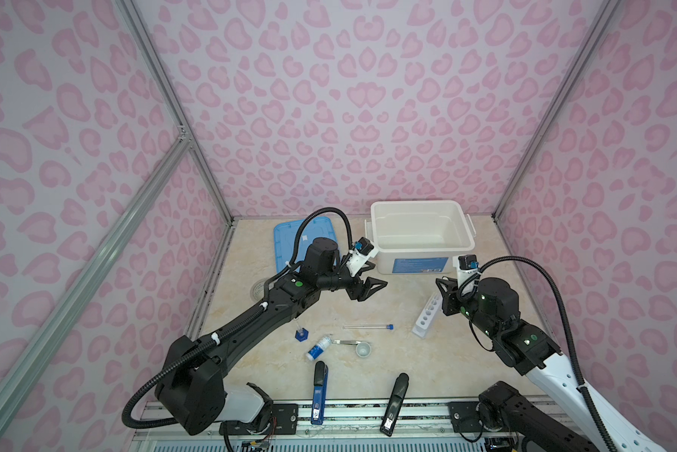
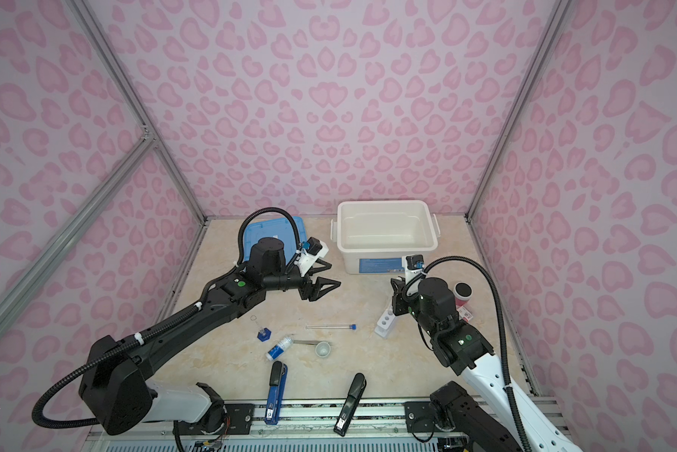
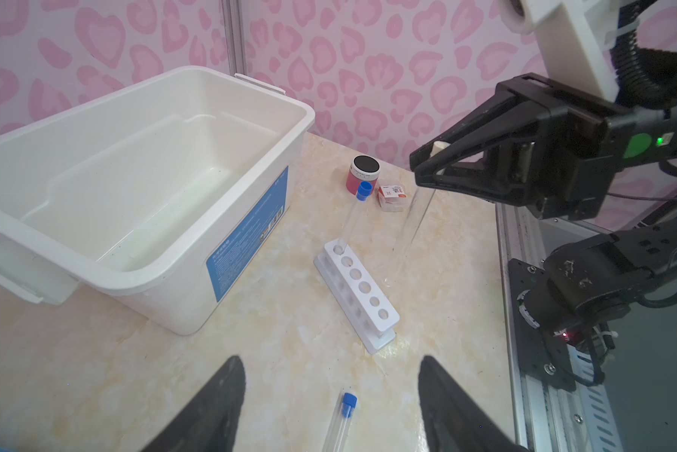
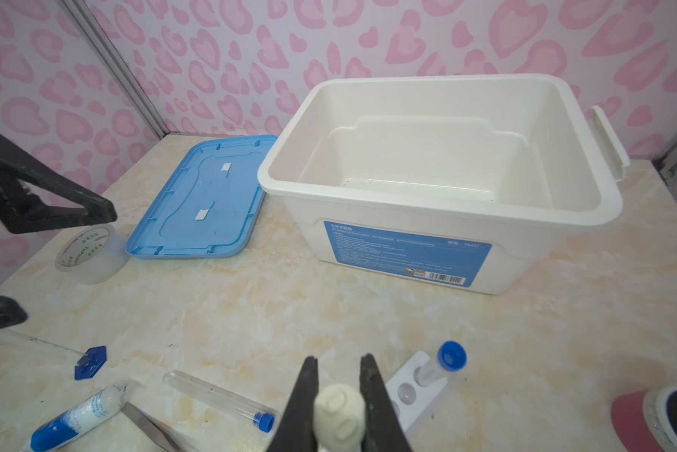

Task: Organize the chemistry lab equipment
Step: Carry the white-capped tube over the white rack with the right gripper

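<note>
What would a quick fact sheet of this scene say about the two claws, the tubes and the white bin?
Left gripper: open, holding nothing
Right gripper: shut on the white-capped tube, roughly upright near the rack
In the rack: one blue-capped tube, end hole
Loose tube: blue-capped, lying on the table
White bin: empty, blue lid beside it

A white-capped test tube (image 4: pixel 339 415) hangs nearly upright, pinched at its cap in the right jaws, just beside the white holed rack (image 3: pixel 370 294) below them. A blue-capped tube (image 3: pixel 351 219) stands in the rack's end hole. Nearer the robot than the left jaws and well apart from them lie a second blue-capped tube (image 1: pixel 368 326), flat, a blue-based clear cylinder (image 1: pixel 301 333), and a white-and-blue bottle (image 1: pixel 318 347) on its side. Metal tweezers (image 1: pixel 348 341) lie between the bottle and a tiny white cup (image 1: pixel 363 349).
</note>
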Controlling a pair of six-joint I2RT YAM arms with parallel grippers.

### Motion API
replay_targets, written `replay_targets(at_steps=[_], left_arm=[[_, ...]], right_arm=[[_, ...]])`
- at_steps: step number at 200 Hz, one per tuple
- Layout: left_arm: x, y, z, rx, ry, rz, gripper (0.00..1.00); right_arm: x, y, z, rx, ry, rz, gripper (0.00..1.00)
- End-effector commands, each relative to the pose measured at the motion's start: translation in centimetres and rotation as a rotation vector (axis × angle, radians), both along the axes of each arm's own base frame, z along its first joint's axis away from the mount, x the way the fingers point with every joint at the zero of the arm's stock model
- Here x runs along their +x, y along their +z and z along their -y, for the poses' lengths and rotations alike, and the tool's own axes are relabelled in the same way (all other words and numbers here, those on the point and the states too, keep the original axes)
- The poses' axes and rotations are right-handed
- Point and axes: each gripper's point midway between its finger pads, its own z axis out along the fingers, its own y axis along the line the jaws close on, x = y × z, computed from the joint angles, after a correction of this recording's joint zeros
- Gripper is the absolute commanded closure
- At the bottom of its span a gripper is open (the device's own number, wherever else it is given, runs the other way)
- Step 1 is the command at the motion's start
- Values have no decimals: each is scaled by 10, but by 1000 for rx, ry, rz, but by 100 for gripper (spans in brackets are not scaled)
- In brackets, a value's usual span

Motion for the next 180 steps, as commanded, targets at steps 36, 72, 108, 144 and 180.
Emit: replay_targets(at_steps=[36,72,108,144,180], left_arm=[[0,13,0,-35,-3,37,28],[0,12,-2,-28,4,39,28],[1,11,-1,-24,1,33,28],[1,11,-1,-22,4,32,28],[1,9,-1,-18,5,29,28]], right_arm=[[11,-7,19,-60,-112,36,85],[15,-12,28,-93,-156,62,85],[20,-15,28,-71,-171,90,85],[25,-24,27,-64,-173,101,85],[29,-33,29,-71,-183,101,86]])
